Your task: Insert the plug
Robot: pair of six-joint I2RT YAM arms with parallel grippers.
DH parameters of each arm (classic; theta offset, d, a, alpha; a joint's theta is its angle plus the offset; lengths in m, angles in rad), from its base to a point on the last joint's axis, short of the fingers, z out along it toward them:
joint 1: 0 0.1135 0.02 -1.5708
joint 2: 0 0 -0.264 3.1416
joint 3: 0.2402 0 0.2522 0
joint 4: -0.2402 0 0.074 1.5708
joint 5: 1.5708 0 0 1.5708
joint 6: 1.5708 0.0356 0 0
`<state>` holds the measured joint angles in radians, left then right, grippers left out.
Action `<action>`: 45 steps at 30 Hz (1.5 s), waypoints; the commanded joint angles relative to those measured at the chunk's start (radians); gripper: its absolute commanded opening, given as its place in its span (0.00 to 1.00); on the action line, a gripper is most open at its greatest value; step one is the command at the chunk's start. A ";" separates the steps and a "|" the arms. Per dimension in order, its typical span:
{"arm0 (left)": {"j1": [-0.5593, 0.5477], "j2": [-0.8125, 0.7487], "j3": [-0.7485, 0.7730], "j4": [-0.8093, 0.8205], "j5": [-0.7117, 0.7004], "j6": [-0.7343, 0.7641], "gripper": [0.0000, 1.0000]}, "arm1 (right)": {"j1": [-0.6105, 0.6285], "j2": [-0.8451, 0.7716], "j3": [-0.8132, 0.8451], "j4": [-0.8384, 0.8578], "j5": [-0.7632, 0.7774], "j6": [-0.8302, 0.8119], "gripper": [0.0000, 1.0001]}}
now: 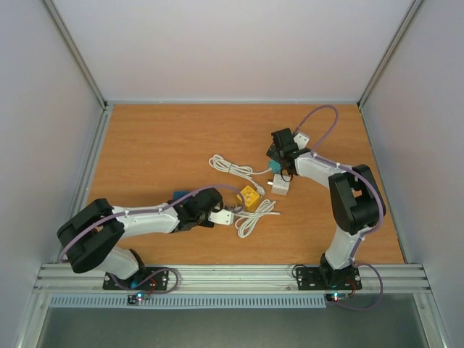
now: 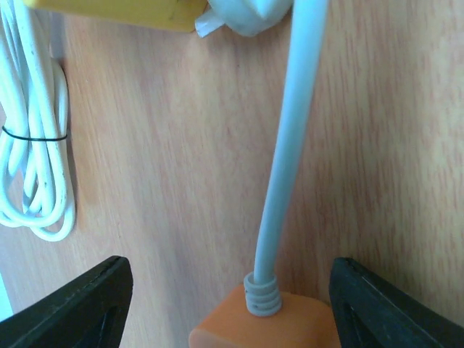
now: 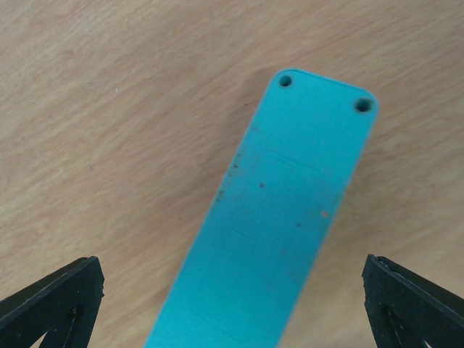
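Note:
An orange plug (image 2: 268,326) with a pale cable (image 2: 290,145) lies on the wooden table between the spread fingers (image 2: 72,312) of my left gripper (image 2: 230,279). The fingers do not touch it. In the top view the left gripper (image 1: 217,216) is low over the table, just left of a yellow block (image 1: 250,197). A teal power strip (image 3: 275,217) lies flat between the wide-open fingers (image 3: 413,304) of my right gripper (image 3: 232,264). In the top view the right gripper (image 1: 279,156) hovers over the strip's end (image 1: 275,168).
A tied bundle of white cable (image 1: 254,217) lies right of the left gripper and also shows in the left wrist view (image 2: 36,145). Another white cable (image 1: 228,165) lies mid-table. A white adapter (image 1: 280,187) sits near the strip. Side walls enclose the table.

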<state>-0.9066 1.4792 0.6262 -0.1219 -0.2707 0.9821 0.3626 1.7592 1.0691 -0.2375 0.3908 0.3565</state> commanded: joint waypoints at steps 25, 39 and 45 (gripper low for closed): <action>0.114 -0.489 0.210 -0.357 0.437 -0.155 1.00 | -0.053 0.130 0.340 -0.049 -0.156 -0.048 0.32; 0.329 -0.554 0.259 -0.161 0.488 -0.245 1.00 | -0.051 -0.334 0.219 0.108 -0.806 -0.079 0.25; 0.398 -0.579 0.239 0.010 0.483 -0.106 1.00 | -0.051 -0.334 0.168 0.198 -1.269 0.014 0.25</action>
<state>-0.5362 0.9272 0.8589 -0.3065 0.2016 0.7765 0.3080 1.4090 1.2774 -0.1368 -0.4629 0.2844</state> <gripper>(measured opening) 0.995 0.525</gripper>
